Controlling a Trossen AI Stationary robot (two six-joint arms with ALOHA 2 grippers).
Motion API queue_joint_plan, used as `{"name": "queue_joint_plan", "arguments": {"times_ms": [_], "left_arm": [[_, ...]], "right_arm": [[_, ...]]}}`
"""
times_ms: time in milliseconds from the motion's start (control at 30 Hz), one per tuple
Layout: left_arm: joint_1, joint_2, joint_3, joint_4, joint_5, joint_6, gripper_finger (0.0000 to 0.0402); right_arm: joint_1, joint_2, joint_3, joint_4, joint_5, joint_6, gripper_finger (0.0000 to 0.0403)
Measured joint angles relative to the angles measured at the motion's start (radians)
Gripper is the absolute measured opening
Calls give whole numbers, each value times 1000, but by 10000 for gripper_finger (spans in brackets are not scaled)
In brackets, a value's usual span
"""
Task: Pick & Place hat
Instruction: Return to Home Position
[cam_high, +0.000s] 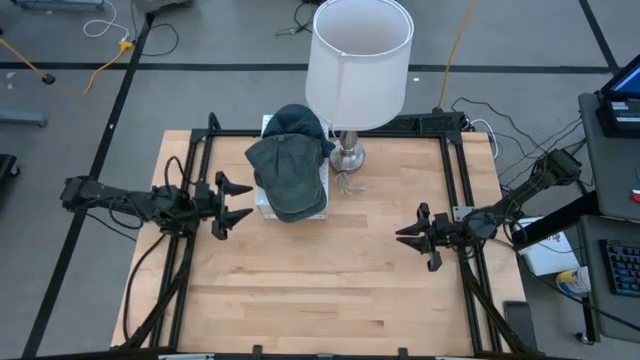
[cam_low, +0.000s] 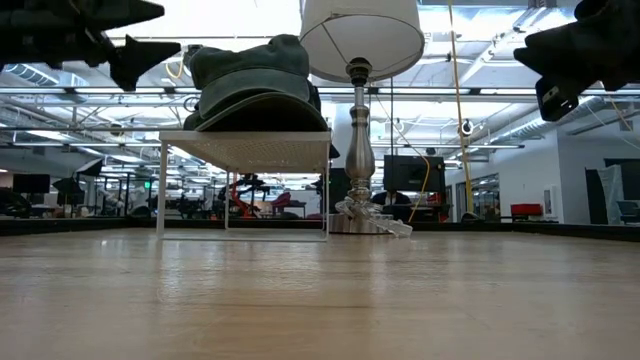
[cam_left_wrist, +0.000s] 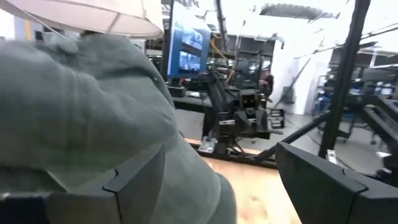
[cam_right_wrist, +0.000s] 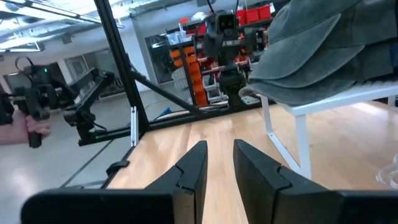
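- High view: the left gripper (cam_high: 248, 200) hangs with its fingers spread wide and nothing between them. The stack of gray caps (cam_high: 290, 172) lies just ahead of its tips, apart from them. The caps cover most of the white shelf (cam_high: 263, 207) that they rest on. The lamp (cam_high: 358, 55) stands just beyond the shelf, and its stem shows below the shade. The right gripper (cam_high: 402, 235) faces the caps across bare table (cam_high: 320, 300), well apart from them, with the black frame rail (cam_high: 462, 190) just behind it.
- Low view: the top edge cuts off both grippers. The caps sit level with the left gripper's tips, with a gap of air between. Only bare wood lies under either gripper.
- Left wrist view: gray cap cloth fills the space ahead of one finger (cam_left_wrist: 134, 180). Whether cloth and finger touch cannot be told.
- Right wrist view: the fingers (cam_right_wrist: 193, 168) stand nearly together with a slim gap, clamping nothing. The caps overhang the shelf's edge ahead, and clear wood runs before the tips.
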Motion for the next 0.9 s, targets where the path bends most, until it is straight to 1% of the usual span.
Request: {"name": "queue_joint_plan", "arguments": {"times_ms": [233, 400, 533, 633, 733, 900], "left_arm": [[-44, 0, -116, 118, 8, -20, 323], [-75, 1, -115, 119, 7, 11, 323], [-82, -3, -115, 153, 2, 37, 314], [-82, -34, -115, 154, 1, 35, 308], [-82, -76, -115, 117, 1, 22, 305], [-82, -172, -115, 20, 1, 6, 314]], "right_arm": [[2, -30, -22, -18, -4, -13, 70], [2, -55, -22, -67, -80, 3, 70], [2, -89, -23, -103, -75, -12, 70], [-4, -140, -23, -123, -68, -52, 70], [-7, -218, -23, -159, -44, -79, 70], [-7, -377, -23, -308, -48, -65, 70]]}}
